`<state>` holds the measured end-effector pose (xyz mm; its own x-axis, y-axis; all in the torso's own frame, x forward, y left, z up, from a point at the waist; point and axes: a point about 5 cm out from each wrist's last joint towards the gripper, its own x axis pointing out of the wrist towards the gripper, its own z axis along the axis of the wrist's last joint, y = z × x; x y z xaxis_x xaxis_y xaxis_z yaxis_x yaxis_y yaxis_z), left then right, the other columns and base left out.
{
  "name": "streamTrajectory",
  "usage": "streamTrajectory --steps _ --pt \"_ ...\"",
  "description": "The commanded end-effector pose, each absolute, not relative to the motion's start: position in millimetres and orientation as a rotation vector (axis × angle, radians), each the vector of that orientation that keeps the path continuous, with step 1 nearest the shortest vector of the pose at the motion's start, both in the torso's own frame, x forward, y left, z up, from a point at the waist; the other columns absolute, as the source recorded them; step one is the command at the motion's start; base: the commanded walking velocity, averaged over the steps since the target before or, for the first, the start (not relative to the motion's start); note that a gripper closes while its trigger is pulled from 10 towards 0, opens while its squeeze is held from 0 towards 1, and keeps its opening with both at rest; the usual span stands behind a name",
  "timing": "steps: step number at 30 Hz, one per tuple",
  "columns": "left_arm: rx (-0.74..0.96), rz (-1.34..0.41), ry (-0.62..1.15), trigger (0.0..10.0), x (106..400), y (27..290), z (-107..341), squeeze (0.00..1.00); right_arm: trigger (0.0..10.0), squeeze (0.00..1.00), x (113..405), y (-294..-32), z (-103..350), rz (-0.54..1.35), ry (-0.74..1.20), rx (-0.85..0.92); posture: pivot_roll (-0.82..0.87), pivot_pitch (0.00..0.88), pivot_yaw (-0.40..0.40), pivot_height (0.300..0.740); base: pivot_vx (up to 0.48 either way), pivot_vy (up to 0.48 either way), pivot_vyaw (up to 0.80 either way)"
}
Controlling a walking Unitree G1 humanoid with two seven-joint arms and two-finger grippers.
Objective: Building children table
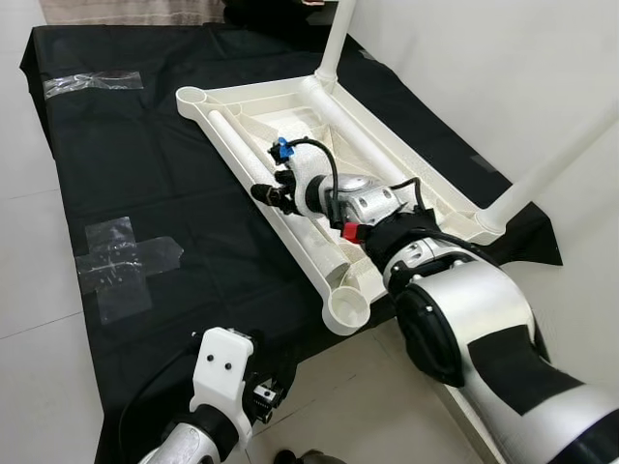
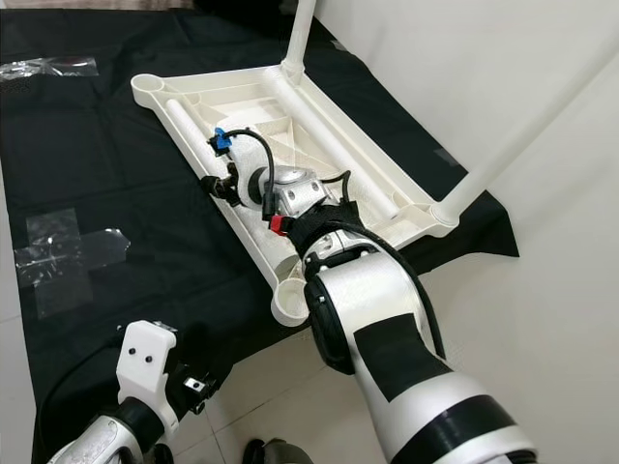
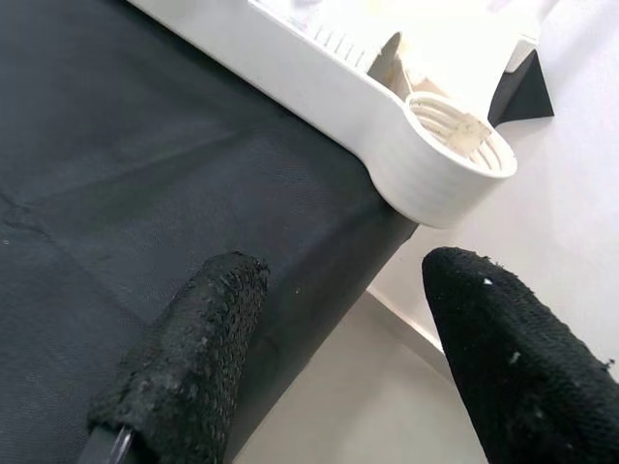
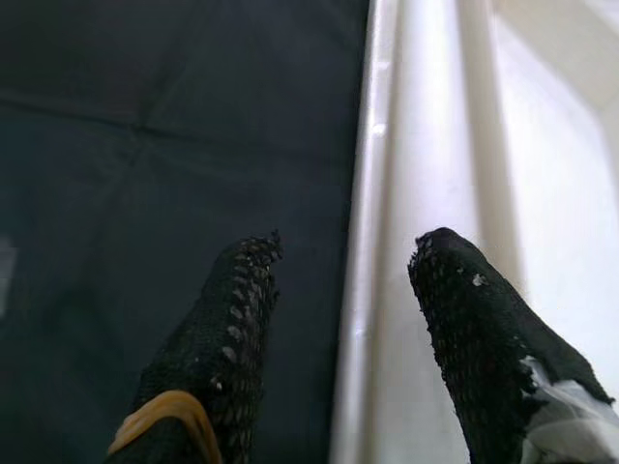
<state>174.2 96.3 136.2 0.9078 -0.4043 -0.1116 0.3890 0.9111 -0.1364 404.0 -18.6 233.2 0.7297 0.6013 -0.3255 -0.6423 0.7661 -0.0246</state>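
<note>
The white plastic table top (image 1: 247, 97) lies upside down on a black cloth (image 1: 145, 174). Two white legs stand in its corner sockets, one at the far corner (image 1: 337, 39) and one at the right (image 1: 551, 164). The near socket (image 1: 350, 309) and the far-left socket (image 1: 193, 97) are empty. A white tube (image 1: 253, 164) lies along the inside of the left rim. My right gripper (image 1: 263, 193) hovers over that rim, open, its fingers (image 4: 242, 290) either side of the rim (image 4: 387, 242). My left gripper (image 3: 343, 271) is open, low by the cloth's near edge, facing the near socket (image 3: 450, 145).
Clear tape patches stick to the cloth at the left (image 1: 121, 261) and far left (image 1: 92, 82). White floor tiles (image 1: 29, 290) surround the cloth. A white wall (image 1: 503, 58) runs along the right, close behind the table top. Another white tube (image 1: 377, 155) lies along the right rim.
</note>
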Motion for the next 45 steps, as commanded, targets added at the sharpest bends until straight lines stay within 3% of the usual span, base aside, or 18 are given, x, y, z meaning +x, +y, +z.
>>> streamTrajectory --steps 1,5,22,30,37,45 --pt "-0.117 -0.42 0.165 10.0 170.7 93.6 133.5 0.0 10.0 0.0 403.8 -23.4 225.1 0.668 0.346 -0.103 0.03 0.2 -0.247 0.74 0.0 0.0 0.0" --pt "-0.118 -0.421 0.167 10.0 168.8 92.9 134.1 0.0 10.0 0.0 399.0 -11.0 218.8 0.653 0.382 -0.08 0.03 0.203 -0.249 0.74 0.0 0.0 0.0" --pt "-0.121 -0.418 0.169 10.0 166.5 92.8 136.0 0.0 10.0 0.0 397.0 -14.6 202.2 0.577 0.437 -0.143 0.02 0.228 -0.257 0.74 0.0 0.0 0.0" --pt "-0.13 -0.42 0.175 10.0 162.7 91.7 137.1 0.0 10.0 0.0 391.9 -10.4 191.0 0.603 0.48 -0.312 0.01 0.233 -0.264 0.74 0.0 0.0 0.0" --pt "-0.14 -0.42 0.179 10.0 158.4 88.0 138.3 0.0 10.0 0.0 390.7 -5.1 194.2 0.623 0.474 -0.367 0.01 0.236 -0.281 0.74 0.0 0.0 0.0" --pt "-0.136 -0.397 0.133 10.0 149.4 83.2 152.9 0.0 10.0 0.0 395.9 -5.0 214.2 0.612 0.424 -0.312 0.01 0.248 -0.31 0.74 0.0 0.0 0.0"
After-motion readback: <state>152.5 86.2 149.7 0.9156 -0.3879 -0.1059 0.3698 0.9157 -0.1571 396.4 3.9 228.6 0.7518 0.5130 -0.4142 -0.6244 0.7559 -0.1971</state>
